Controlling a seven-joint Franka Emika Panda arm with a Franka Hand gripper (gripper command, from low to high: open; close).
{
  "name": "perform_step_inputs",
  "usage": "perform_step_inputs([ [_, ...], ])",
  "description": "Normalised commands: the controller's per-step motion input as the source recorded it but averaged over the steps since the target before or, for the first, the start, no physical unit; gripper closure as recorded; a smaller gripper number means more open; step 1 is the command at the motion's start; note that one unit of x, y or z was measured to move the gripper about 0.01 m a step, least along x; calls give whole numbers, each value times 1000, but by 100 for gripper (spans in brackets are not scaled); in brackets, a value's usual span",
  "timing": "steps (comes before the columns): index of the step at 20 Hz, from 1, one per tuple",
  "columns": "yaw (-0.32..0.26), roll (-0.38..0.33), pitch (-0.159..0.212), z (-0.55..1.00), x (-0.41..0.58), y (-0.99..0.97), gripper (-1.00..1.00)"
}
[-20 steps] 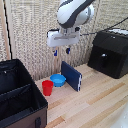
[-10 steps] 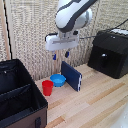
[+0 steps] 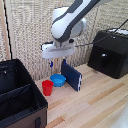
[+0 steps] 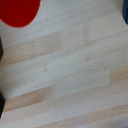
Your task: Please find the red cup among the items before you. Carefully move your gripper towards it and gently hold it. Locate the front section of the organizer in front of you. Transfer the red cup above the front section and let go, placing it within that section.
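The red cup (image 3: 47, 87) stands upright on the wooden table, just beside the organizer (image 3: 10, 70), a large black bin at the exterior view's left. The bin's front section (image 3: 22, 107) lies between the inner divider and the wall with the grey clasp (image 3: 37, 121); nothing shows in it. My gripper (image 3: 56, 64) hangs above the table, above and slightly to the right of the cup, apart from it, fingers spread and empty. In the wrist view part of the red cup (image 4: 17, 10) shows at the picture's edge.
A shallow blue bowl (image 3: 58, 80) sits right next to the cup. A dark blue flat box (image 3: 71, 75) stands upright just to the right of the bowl. A black appliance with a handle (image 3: 110, 52) stands at the exterior view's right. Bare wooden tabletop (image 3: 95, 105) lies in front.
My gripper has come lower and a little toward the exterior view's left, closer to the red cup. The cup, bowl and bin have not moved.
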Motion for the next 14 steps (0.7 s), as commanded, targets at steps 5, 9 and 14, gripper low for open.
perform_step_inputs([
  [5, 1, -76, 0, -319, 2, 293, -100],
  [9, 1, -91, 0, -346, 0, 303, -100],
  [14, 0, -72, 0, -367, 40, 193, -100],
])
